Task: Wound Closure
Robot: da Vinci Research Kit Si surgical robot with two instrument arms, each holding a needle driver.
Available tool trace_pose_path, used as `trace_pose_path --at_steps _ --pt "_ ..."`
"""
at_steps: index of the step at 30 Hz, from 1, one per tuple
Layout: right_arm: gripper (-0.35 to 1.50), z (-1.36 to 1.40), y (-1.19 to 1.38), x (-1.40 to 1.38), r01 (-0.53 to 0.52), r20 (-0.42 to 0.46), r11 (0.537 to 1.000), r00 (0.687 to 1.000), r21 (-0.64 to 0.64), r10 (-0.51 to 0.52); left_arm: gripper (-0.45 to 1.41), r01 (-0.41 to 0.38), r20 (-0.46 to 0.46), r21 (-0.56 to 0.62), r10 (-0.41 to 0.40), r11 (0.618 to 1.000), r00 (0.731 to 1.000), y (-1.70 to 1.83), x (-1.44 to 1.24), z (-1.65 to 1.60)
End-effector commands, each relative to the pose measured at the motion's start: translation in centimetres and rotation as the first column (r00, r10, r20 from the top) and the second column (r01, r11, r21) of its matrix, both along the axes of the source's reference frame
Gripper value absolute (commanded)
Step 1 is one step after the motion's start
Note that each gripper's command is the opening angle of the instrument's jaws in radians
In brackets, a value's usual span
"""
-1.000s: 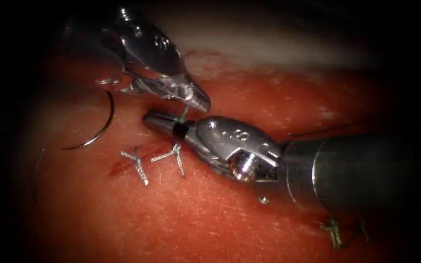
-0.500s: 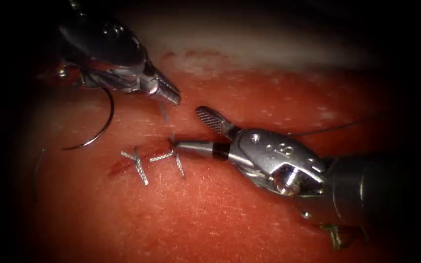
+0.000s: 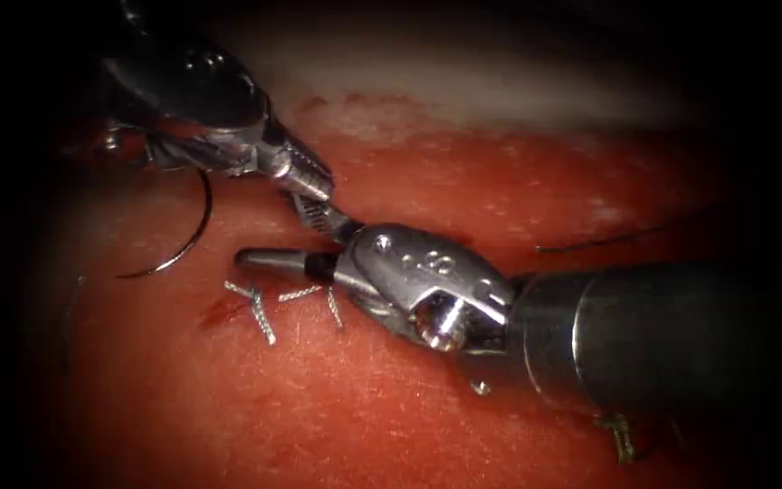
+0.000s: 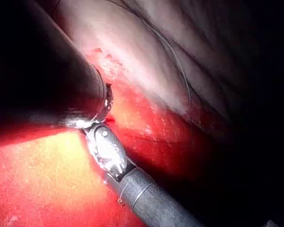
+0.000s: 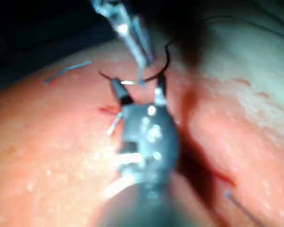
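Needle point(image 3: 187, 237) lies free on tissue point(image 3: 337, 407), left of both grippers.

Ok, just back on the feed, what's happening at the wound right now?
The left tool has its jaws shut on what looks like the thread rising from the cut. The right tool holds nothing, its jaws open around that strand. The needle lies free on the tissue, left of the cut and not in it. Cut thread ends stick out from stitches already placed.
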State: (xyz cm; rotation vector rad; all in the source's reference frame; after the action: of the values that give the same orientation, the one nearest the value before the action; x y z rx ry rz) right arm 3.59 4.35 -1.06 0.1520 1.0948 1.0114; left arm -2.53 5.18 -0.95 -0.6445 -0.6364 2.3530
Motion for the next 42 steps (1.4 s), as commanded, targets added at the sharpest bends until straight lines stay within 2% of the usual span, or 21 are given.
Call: trace_pose_path --at_steps 1,7,8,9,10,11,12,16,17,18,19,20,28,29,33,34,37,41,42 --pt "1.48 0.09 0.01 0.13 -0.003 0.003 1.0 1.0 -0.006 0.003 -0.35 0.002 -0.001 0.001 -0.002 1.0 1.0 -0.02 -0.07 0.08" --pt "1.48 0.22 -0.01 0.29 -0.009 0.014 1.0 1.0 -0.02 0.01 -0.35 0.004 -0.002 0.001 -0.004 1.0 1.0 -0.04 -0.08 0.07" --pt "1.43 0.21 -0.03 0.32 -0.012 0.016 1.0 1.0 -0.021 0.013 -0.35 0.004 -0.002 0.001 -0.004 1.0 1.0 -0.04 -0.08 0.07" --pt "1.3 0.2 -0.05 0.33 0.012 -0.001 1.0 1.0 -0.015 -0.012 -0.35 0.004 -0.002 0.001 -0.004 1.0 1.0 -0.04 -0.08 0.07" --pt "0.22 0.17 -0.14 0.35 0.117 -0.047 0.993 0.992 -0.025 -0.118 -0.35 0.004 -0.002 0.001 -0.004 1.0 1.0 -0.03 -0.08 0.07" --pt "-0.28 0.14 -0.16 0.36 0.147 -0.03 0.989 0.989 -0.023 -0.147 -0.35 0.004 -0.002 0.001 -0.004 1.0 1.0 -0.03 -0.08 0.07" --pt "-0.35 0.09 -0.17 0.36 0.159 0.002 0.987 0.987 -0.026 -0.159 -0.35 0.004 -0.002 0.001 -0.004 1.0 1.0 -0.03 -0.08 0.07" --pt "-0.35 -0.06 -0.04 0.29 0.141 -0.001 0.988 0.99 -0.068 -0.142 -0.35 0.003 -0.001 0.002 -0.003 1.0 1.0 -0.04 -0.07 0.06" --pt "-0.1 -0.06 -0.03 0.26 0.118 0.004 0.989 0.993 -0.085 -0.118 -0.35 0.002 0.0 0.003 -0.002 1.0 1.0 -0.04 -0.06 0.05" --pt "0.57 -0.06 -0.02 0.25 0.088 0.021 0.992 0.996 -0.094 -0.087 -0.35 0.001 0.001 0.003 -0.001 1.0 1.0 -0.04 -0.05 0.04" --pt "1.09 -0.05 -0.02 0.23 0.058 0.048 0.993 0.997 -0.1 -0.053 -0.35 -0.001 0.003 0.005 0.001 1.0 1.0 -0.05 -0.03 0.02" --pt "1.46 -0.04 -0.01 0.18 0.011 0.088 0.994 0.996 -0.108 -0.001 -0.35 -0.005 0.006 0.006 0.005 1.0 1.0 -0.06 0.01 -0.01" --pt "1.46 -0.21 -0.11 -0.37 0.054 0.049 0.994 0.998 -0.094 -0.05 -0.35 -0.019 0.012 -0.009 0.019 1.0 1.0 -0.36 0.5 -0.2" --pt "1.46 -0.28 -0.12 -0.53 0.059 0.044 0.994 0.997 -0.091 -0.055 -0.35 -0.019 0.011 -0.015 0.019 1.0 1.0 -0.46 0.65 -0.23" --pt "1.48 -0.41 -0.07 -0.82 0.043 0.035 0.994 0.999 -0.097 -0.04 -0.35 -0.02 0.01 -0.016 0.02 1.0 1.0 -0.77 0.97 -0.3" --pt "1.48 -0.45 -0.02 -0.97 0.03 0.033 0.995 0.999 -0.099 -0.027 -0.35 -0.019 0.008 -0.016 0.019 1.0 1.0 -0.97 1.15 -0.32" --pt "1.48 -0.45 0.01 -1.13 0.013 0.044 0.995 0.999 -0.098 -0.009 -0.35 -0.005 0.004 -0.013 0.005 1.0 1.0 -1.25 1.38 -0.28" --pt "1.48 -0.43 0.0 -1.19 -0.008 0.059 0.995 0.998 -0.099 0.014 -0.35 0.016 -0.016 0.004 -0.016 1.0 1.0 -1.54 1.64 -0.12" --pt "1.48 -0.43 0.0 -1.18 -0.011 0.061 0.995 0.998 -0.099 0.017 -0.2 0.007 -0.022 0.02 -0.007 1.0 1.0 -1.63 1.69 -0.04"
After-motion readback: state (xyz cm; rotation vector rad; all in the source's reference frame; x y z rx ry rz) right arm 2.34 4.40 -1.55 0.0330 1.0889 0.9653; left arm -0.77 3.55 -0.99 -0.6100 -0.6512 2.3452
